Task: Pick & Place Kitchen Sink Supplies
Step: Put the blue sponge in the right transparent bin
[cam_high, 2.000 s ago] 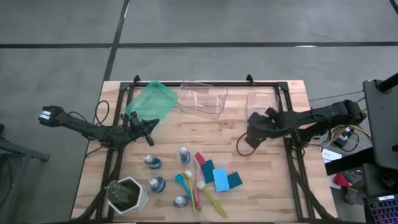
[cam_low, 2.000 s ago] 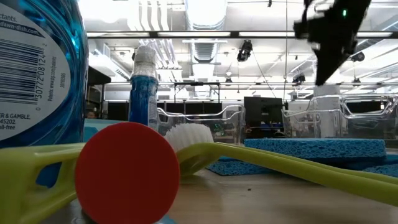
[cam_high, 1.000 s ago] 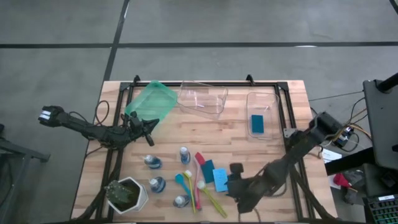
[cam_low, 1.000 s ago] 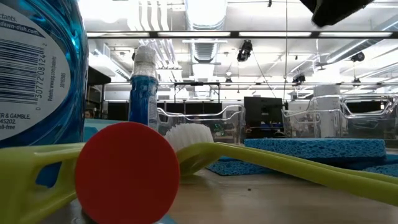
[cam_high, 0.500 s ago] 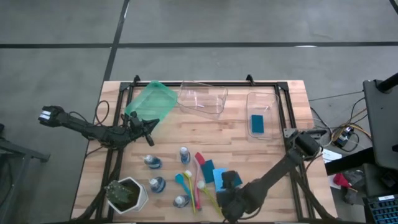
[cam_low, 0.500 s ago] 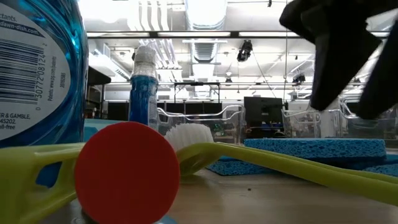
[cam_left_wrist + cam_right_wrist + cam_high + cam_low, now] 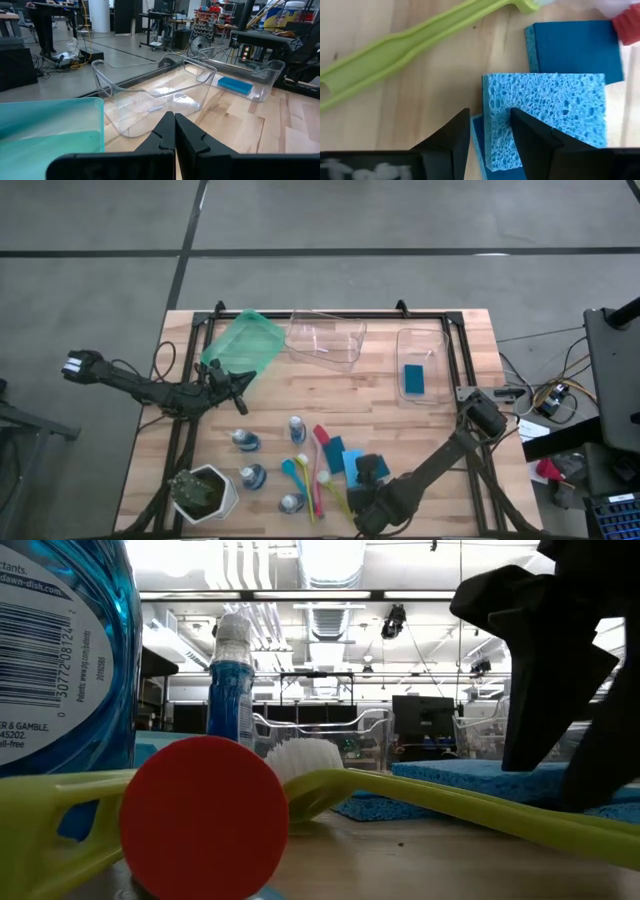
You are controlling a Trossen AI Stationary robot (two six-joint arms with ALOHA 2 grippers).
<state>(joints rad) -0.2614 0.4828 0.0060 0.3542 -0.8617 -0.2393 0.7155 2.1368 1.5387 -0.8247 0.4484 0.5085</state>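
Here the right gripper is straddling the light blue rectangular sponge, fingers apart; the left gripper is hovering, pressed together.

Right dark two-finger gripper low over the table's near middle, arm folded back toward the right edge, wrist pointing down; dark fingers apart, straddling one edge of a light blue rectangular sponge. Left dark two-finger gripper parked at the table's left side, arm stretched level, fingers pressed together, holding nothing.
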